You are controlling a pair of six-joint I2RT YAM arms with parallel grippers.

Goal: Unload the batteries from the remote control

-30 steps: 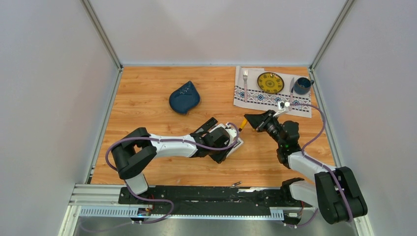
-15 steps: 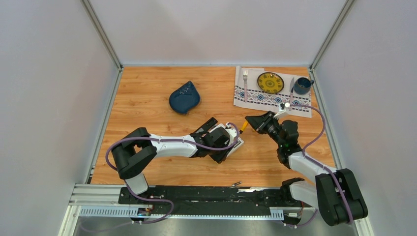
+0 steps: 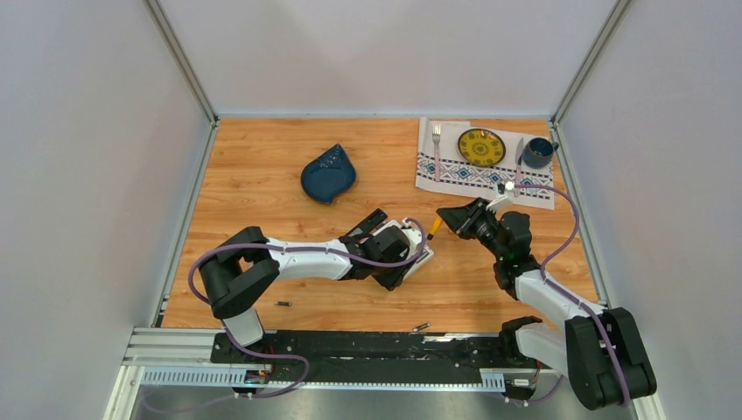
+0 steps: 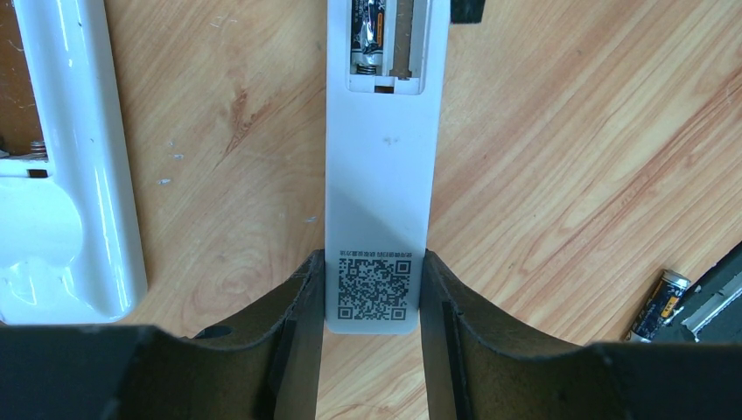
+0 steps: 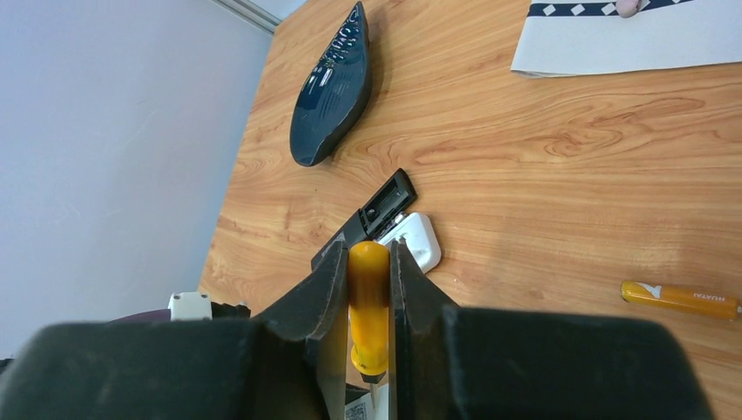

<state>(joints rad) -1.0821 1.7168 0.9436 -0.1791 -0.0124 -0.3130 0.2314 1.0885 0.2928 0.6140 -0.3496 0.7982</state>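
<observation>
White remote (image 4: 378, 201), cover off, is clamped at its QR end in your left end effector (image 4: 372, 267). One battery (image 4: 367, 31) sits in the bay, and a loose battery (image 4: 662, 302) lies on the tabletop (image 4: 560, 157). The right end effector (image 5: 367, 254) grips the orange screwdriver (image 5: 368, 297). Next, prob.: get the tip under that cell's end & pry gently.

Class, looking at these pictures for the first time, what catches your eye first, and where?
Mid-table, the left fingers clamp a white remote whose open bay shows one battery. Beside it, the right fingers grip an orange-handled screwdriver. A dark blue leaf-shaped dish lies farther back.
</observation>
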